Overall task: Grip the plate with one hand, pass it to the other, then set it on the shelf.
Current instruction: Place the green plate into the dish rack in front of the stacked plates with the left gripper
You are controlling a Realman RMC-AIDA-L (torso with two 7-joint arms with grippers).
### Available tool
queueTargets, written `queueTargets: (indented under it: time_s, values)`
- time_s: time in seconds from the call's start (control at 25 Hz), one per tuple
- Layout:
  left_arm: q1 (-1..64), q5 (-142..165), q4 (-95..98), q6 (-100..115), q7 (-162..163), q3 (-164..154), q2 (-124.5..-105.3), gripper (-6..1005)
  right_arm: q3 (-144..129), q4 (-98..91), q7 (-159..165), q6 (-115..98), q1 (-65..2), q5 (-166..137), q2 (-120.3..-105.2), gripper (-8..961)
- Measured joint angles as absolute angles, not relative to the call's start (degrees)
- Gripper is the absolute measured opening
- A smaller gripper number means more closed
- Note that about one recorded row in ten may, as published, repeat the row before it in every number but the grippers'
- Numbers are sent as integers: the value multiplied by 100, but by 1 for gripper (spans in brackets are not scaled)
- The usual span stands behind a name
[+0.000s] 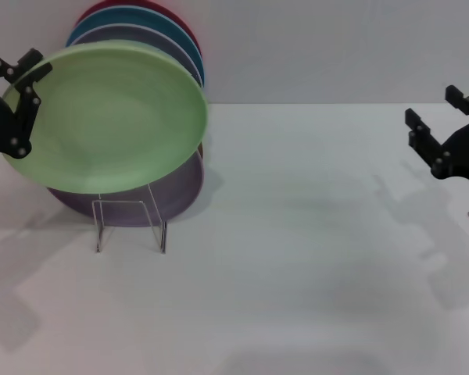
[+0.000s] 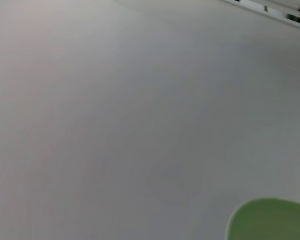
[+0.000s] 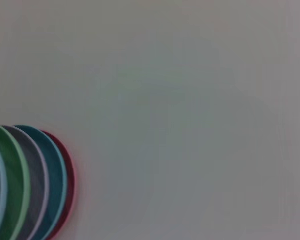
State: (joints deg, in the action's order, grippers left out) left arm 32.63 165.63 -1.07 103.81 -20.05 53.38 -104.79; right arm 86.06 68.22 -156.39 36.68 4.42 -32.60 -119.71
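Note:
The pale mint-green plate (image 1: 109, 117) is tilted at the far left in the head view, its lower edge just above the clear rack (image 1: 130, 224). I cannot tell if they touch. My left gripper (image 1: 22, 105) is shut on the plate's left rim, with black fingers (image 1: 27, 70) over its edge. A green part of the plate shows in the left wrist view (image 2: 270, 221). My right gripper (image 1: 442, 133) is at the far right, open and empty, well away from the plate.
A lilac plate (image 1: 184, 187) stands in the rack behind the mint one. A grey-lilac, a teal and a red plate (image 1: 141, 9) stand in a row behind it against the back wall. Their rims show in the right wrist view (image 3: 40, 185). The white table (image 1: 297, 258) stretches to the right.

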Motion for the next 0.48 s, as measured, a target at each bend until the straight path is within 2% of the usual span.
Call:
queueTargets:
  time_s: [0.48]
  values:
    - [3320, 16559, -63, 10162, -2209, 5115, -10393, 57, 8431, 6891, -15791, 3666, 439, -3251, -11970, 590]
